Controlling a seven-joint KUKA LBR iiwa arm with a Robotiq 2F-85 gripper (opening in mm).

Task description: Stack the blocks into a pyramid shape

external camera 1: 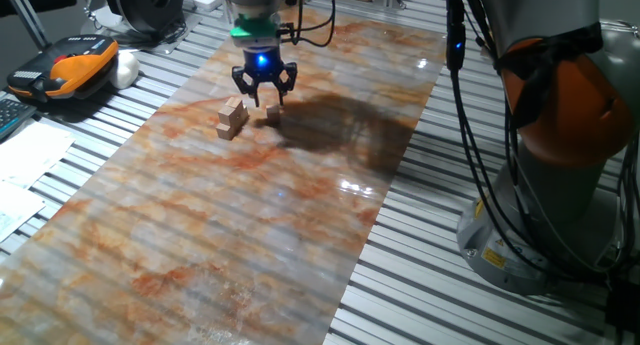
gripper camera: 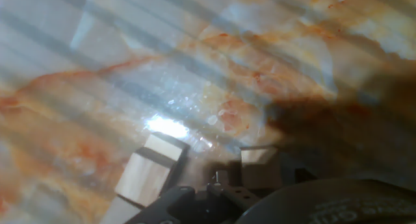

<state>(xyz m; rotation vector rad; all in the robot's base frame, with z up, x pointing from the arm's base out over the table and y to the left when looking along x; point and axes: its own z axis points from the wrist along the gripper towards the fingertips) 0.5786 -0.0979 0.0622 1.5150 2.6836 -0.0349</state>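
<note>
Claw (external camera 1: pixel 264 93): hangs just above the tabletop near its far edge, a blue light glowing on its body; its dark fingers are spread apart with nothing between them.
Blocks (external camera 1: pixel 232 118): a small cluster of light-brown wooden cubes sits just below and left of the claw, toward the far left part of the tabletop; at least one cube rests on top of the others, though the exact count is hard to make out from the fixed view.
Lone block (external camera 1: pixel 273 112): one more cube stands just right of the cluster, apart from it, almost directly beneath the claw.
Hand view: two stacked-looking cubes (gripper camera: pixel 151 171) show at lower left and the lone block (gripper camera: pixel 258 156) at lower middle, partly in shadow; the claw's dark body fills the bottom edge.
Tabletop (external camera 1: pixel 250 225): a glossy marbled sheet of orange and grey.
Arm base (external camera 1: pixel 560 135): orange and grey, standing off the right edge.
</note>
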